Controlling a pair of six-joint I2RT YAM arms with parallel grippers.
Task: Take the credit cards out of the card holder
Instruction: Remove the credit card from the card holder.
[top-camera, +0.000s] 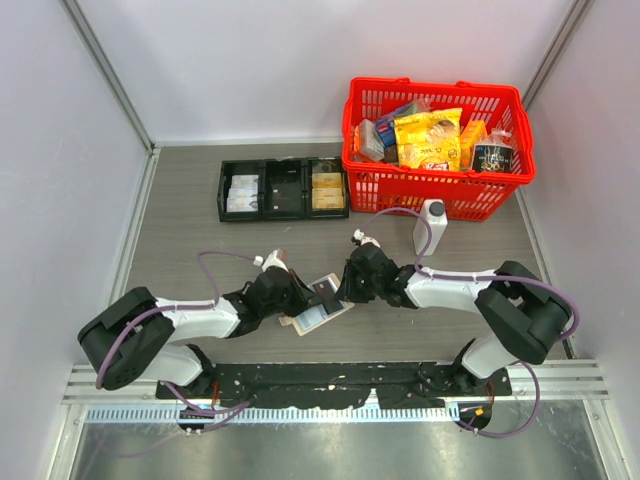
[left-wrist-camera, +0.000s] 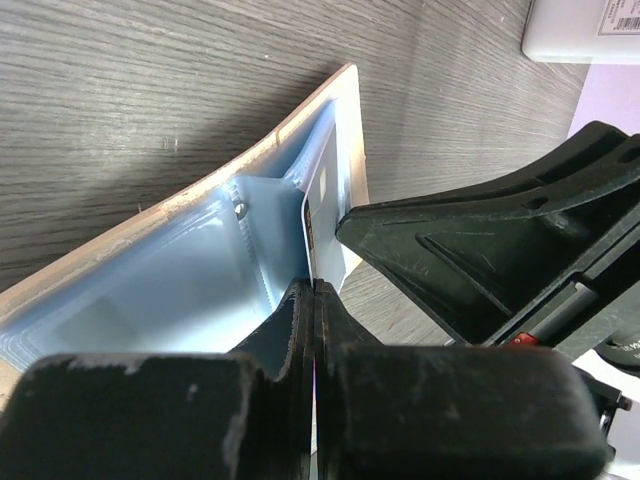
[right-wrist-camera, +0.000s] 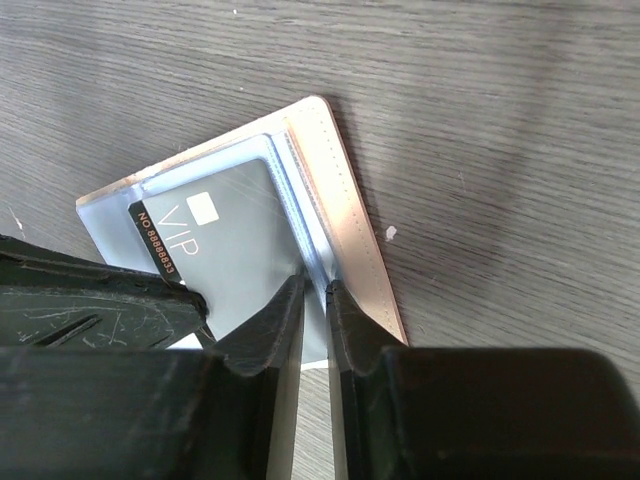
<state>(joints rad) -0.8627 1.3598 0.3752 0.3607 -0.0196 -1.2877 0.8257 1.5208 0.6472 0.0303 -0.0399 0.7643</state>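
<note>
Card holder (right-wrist-camera: 352, 225): VIP card (right-wrist-camera: 235, 250) legible only from right wrist

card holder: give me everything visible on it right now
The card holder sits open on the table between both grippers: tan, stitched leather-like outside, pale blue glossy sleeves inside, one holding a dark grey VIP card. The right gripper is closing over its sleeve edge; the left gripper is shut on the card's corner.

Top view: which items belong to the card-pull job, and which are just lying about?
Job: tan folding leather-like card holder; dark grey VIP credit card; left gripper; right gripper.
Lying about: black three-compartment tray; red plastic basket of packets; small white plastic bottle.
</note>
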